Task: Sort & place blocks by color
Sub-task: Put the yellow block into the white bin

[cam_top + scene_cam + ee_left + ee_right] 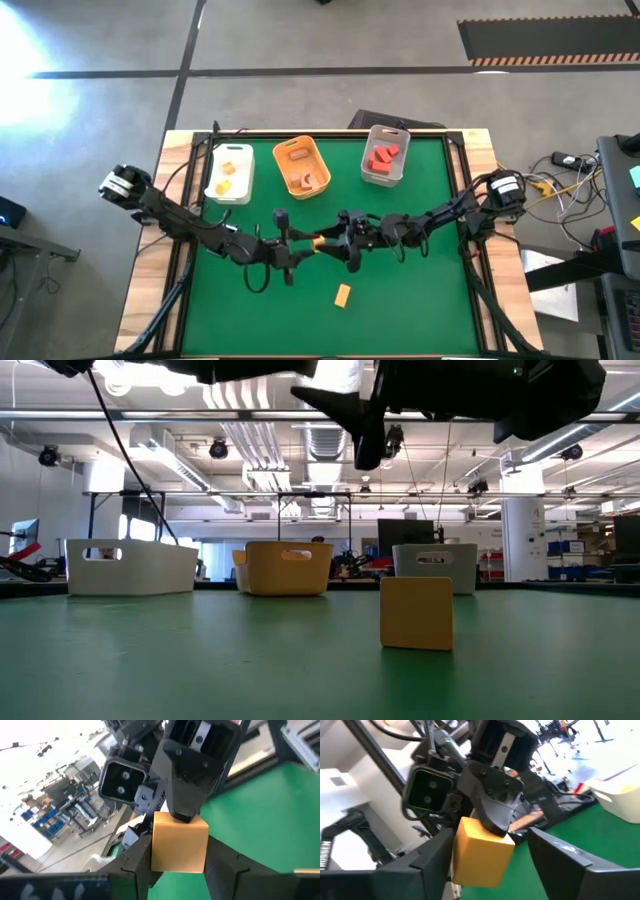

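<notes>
My two grippers meet above the middle of the table. My left gripper (310, 244) (180, 867) is shut on a yellow-orange block (179, 842) (480, 852) (322, 240). My right gripper (336, 240) (490, 865) is open, with its fingers on either side of the same block. A gap shows between one finger (560, 865) and the block. A second yellow-orange block (343, 294) (416, 613) lies flat on the green mat nearer the front edge. My left gripper pinches the block by two opposite side faces (158, 855) between its two fingers. The fingers come level from the table's left. The block is lifted clear of the table. My right gripper: whether its other finger (427, 865) touches the block, I cannot tell.
Three bins stand in a row at the far edge: a white bin (228, 172) with yellow blocks, an orange bin (302, 166) with pale blocks, and a grey bin (384, 155) with red blocks. Cables run along both sides of the table.
</notes>
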You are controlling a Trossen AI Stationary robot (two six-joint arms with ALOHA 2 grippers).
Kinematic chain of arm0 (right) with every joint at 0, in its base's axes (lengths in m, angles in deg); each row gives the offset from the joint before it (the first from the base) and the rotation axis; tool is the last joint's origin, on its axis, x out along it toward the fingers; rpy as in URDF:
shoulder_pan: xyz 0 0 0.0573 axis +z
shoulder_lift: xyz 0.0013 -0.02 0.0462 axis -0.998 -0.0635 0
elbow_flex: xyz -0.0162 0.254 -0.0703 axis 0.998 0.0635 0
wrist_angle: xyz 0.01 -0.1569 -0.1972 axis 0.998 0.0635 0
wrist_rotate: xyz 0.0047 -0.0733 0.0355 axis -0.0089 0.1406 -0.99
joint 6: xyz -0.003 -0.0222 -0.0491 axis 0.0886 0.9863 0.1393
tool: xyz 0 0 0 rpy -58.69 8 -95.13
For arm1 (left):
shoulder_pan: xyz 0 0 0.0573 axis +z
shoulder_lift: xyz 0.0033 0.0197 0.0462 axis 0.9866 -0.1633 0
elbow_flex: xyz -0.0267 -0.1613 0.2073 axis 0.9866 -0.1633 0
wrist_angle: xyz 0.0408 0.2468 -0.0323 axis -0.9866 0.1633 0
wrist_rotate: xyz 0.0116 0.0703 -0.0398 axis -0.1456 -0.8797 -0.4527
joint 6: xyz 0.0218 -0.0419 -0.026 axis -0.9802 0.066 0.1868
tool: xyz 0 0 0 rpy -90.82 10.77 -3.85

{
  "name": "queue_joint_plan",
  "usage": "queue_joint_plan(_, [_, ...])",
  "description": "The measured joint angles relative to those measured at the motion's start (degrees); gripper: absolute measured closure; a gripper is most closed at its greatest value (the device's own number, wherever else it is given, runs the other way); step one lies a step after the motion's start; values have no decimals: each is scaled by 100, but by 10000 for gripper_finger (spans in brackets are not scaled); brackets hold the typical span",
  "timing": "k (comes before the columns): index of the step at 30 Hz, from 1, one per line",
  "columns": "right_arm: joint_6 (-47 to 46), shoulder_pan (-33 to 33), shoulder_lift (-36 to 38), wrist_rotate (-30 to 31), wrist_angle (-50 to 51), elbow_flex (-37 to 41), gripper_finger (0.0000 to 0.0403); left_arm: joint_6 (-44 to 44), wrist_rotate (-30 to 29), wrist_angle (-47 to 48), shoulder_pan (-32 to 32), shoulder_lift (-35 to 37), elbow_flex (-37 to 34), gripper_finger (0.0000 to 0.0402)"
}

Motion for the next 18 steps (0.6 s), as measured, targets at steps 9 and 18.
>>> queue_joint_plan(9, [-122,-263,167,-15,1168,2,131,596,-161,1449,2,247,-3,281])
queue_joint_plan(18, [-358,-420,516,279,2579,7,150,1496,-338,3670,159,1015,-7,281])
